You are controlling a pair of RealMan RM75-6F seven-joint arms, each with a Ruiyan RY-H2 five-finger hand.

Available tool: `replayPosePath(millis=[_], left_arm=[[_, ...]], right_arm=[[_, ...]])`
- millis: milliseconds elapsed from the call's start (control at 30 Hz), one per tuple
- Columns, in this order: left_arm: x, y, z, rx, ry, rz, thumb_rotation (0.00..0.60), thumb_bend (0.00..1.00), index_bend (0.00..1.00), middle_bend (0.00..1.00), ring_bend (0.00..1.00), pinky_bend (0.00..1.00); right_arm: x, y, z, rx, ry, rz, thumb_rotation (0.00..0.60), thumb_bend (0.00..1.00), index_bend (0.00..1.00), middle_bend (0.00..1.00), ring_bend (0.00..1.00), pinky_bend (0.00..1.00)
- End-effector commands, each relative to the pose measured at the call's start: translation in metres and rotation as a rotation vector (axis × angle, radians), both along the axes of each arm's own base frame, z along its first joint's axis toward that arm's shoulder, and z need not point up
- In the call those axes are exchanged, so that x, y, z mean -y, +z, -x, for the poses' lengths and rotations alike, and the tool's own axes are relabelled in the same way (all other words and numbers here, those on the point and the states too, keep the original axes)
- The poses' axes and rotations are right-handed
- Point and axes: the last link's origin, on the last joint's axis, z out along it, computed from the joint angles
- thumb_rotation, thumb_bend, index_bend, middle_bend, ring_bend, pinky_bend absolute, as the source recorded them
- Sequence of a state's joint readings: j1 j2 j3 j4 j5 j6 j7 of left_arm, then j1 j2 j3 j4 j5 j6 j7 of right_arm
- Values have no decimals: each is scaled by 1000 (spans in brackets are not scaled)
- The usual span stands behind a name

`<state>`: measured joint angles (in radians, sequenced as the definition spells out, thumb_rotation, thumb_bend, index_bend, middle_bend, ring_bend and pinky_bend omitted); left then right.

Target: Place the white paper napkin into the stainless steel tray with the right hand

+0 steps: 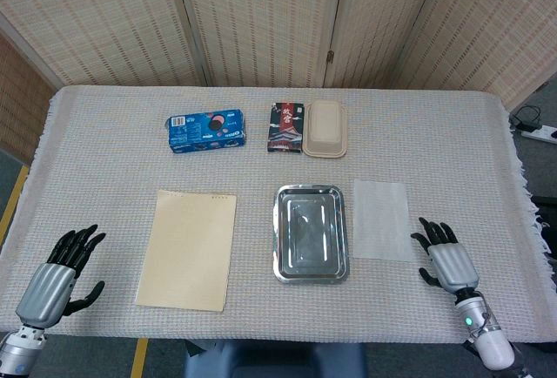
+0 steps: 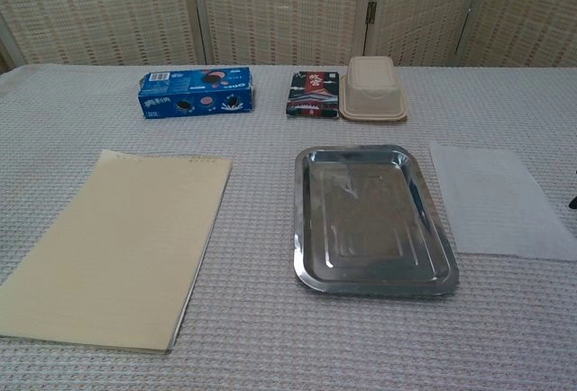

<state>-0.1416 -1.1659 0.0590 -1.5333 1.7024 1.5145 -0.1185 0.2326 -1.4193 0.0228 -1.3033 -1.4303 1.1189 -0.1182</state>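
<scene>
The napkin lies flat on the table, just to the right of the steel tray and apart from it; the tray has nothing in it. The right hand sits near the napkin's lower right corner, its fingers spread and pointing away from the robot, holding nothing and not touching the paper. In the chest view only a dark speck shows at the right edge, too little to read. The left hand hovers over the near left corner of the table, fingers also apart and empty, well away from the yellow notepad that lies left of the tray. At the far side stand a blue cookie box, a dark red packet and, touching the packet's right side, a beige lidded container.
</scene>
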Motion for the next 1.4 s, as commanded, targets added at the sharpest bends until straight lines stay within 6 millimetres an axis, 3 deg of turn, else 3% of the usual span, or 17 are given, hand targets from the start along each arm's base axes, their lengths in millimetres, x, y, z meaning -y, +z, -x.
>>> replayPosePath(millis=[33,333,600,900,1067,1400], left_arm=[[0,1,0,3,1,0,600,419,0,0,0,0],[1,4,-1,20,-1,-1,600,419,0,0,0,0],[2,9,-2,45,-2,-5,600,419,0,0,0,0],[3,10,-2,43,-3,-9,600,419,0,0,0,0],[2,9,-2,41,-4,-10,600,419,0,0,0,0],[3,9,-3,40,-13,-10,600,419,0,0,0,0]], right_arm=[[3,-7,-3,4,14,4,600,386,228,0,0,0],[9,-31,-11,20,36,11,600,386,230,0,0,0],[15,-43,-17,-7,44,11,600,385,299,0,0,0],[22,-44,-15,-25,17,42,600,386,461,1,0,0],[22,-43,-16,-2,23,73,600,386,573,51,0,0],[22,-32,-19,67,69,163,600,457,668,144,41,0]])
